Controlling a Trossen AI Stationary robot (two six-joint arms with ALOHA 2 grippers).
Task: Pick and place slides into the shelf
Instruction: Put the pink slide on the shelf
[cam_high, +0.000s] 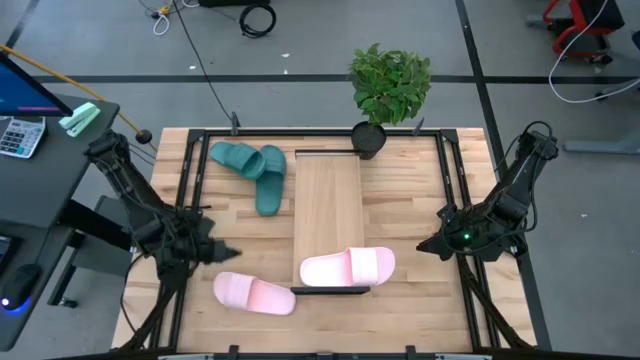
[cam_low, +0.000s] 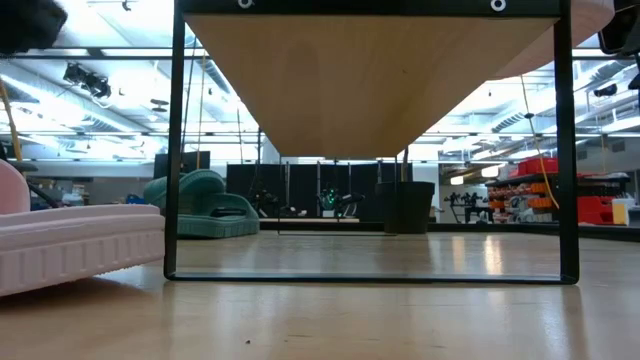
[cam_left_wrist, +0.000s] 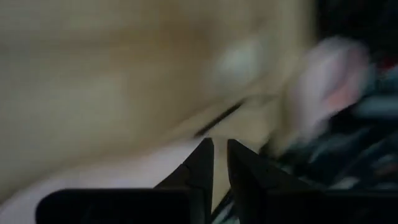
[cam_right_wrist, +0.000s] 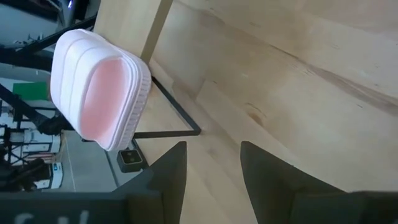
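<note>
Two pink slides (cam_high: 348, 267) (cam_high: 254, 293), two teal slides (cam_high: 249, 168).

No readable text, labels, brands or numbers in any view. The calculator (cam_high: 20, 136) beside the tabletop had keys, but the markings were too small to read. The signage in the room behind, in the low view, was too far off and illegible. The pale marks at the edge of the right wrist view couldn't be made out.
</note>
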